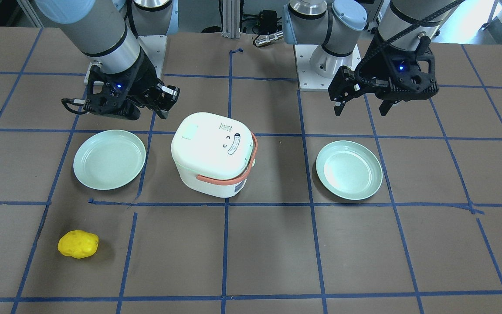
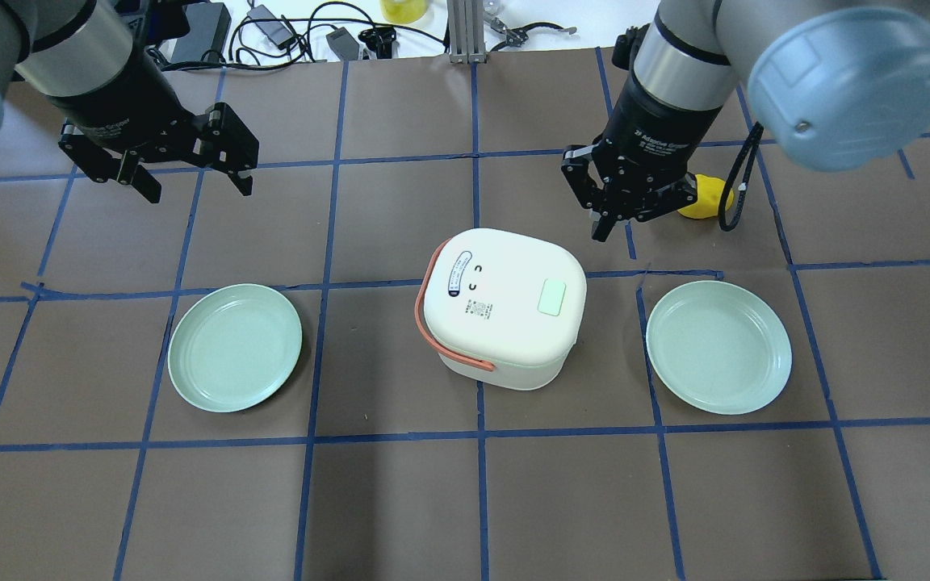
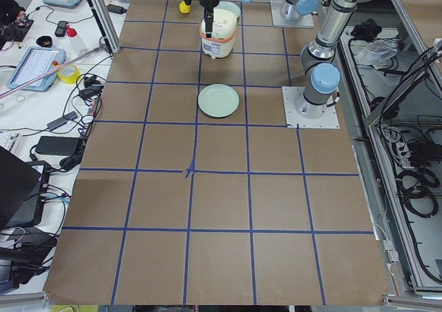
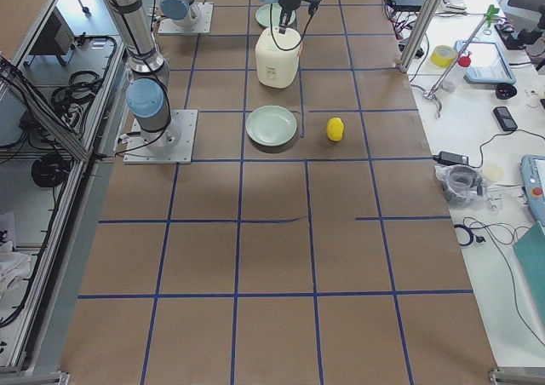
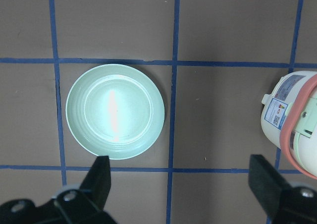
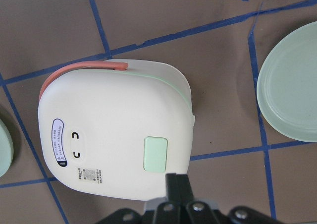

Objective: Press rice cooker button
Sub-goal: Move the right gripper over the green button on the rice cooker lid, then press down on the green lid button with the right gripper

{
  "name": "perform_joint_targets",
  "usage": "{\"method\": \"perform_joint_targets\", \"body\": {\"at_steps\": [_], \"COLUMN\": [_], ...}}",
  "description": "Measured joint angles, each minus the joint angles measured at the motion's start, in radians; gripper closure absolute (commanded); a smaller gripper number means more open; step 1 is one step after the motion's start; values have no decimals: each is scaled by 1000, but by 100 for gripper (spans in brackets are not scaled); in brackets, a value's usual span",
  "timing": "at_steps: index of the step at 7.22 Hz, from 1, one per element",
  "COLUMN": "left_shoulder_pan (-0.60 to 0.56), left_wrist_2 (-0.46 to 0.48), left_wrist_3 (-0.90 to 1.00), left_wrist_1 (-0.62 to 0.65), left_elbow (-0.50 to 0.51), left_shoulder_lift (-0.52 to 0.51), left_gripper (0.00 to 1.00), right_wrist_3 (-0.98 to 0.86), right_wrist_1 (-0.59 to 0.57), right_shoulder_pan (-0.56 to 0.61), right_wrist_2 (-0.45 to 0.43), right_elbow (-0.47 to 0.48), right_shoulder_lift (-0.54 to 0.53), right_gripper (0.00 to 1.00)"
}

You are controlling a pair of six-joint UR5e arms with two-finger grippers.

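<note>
The white rice cooker (image 2: 505,303) with a coral handle band stands at the table's middle, lid closed. A pale green button (image 2: 552,297) sits on the lid; it also shows in the right wrist view (image 6: 155,154). My right gripper (image 2: 604,228) is shut and empty, its tips just beyond the cooker's far right corner, close to the button side (image 6: 177,183). I cannot tell whether it touches the lid. My left gripper (image 2: 194,187) is open and empty, hovering far left of the cooker (image 1: 214,152), above and behind a plate (image 5: 115,110).
Two pale green plates lie either side of the cooker, one on my left (image 2: 235,347) and one on my right (image 2: 719,347). A yellow lumpy object (image 2: 707,198) lies beyond the right gripper, near the table's far side (image 1: 78,244).
</note>
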Motion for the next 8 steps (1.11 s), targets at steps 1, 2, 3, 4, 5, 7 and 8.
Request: {"method": "perform_joint_targets", "body": {"at_steps": [1, 2, 3, 4, 5, 7, 8], "left_shoulder_pan": [0, 0, 0, 0, 0, 0, 0], "left_wrist_2": [0, 0, 0, 0, 0, 0, 0], "left_wrist_3": [0, 0, 1, 1, 1, 0, 0], "left_wrist_1": [0, 0, 0, 0, 0, 0, 0], "left_elbow": [0, 0, 0, 0, 0, 0, 0], "left_shoulder_lift": [0, 0, 0, 0, 0, 0, 0], "left_gripper": [0, 0, 0, 0, 0, 0, 0], "right_wrist_3": [23, 33, 37, 38, 39, 39, 40], "right_wrist_1": [-27, -47, -66, -85, -105, -136, -147], "right_shoulder_pan": [20, 31, 35, 37, 41, 49, 56], "right_wrist_2": [4, 7, 15, 27, 36, 41, 42], "right_elbow": [16, 36, 62, 89, 115, 151, 161], "right_shoulder_lift": [11, 19, 23, 26, 27, 33, 39], "right_gripper": [100, 100, 100, 100, 100, 100, 100]}}
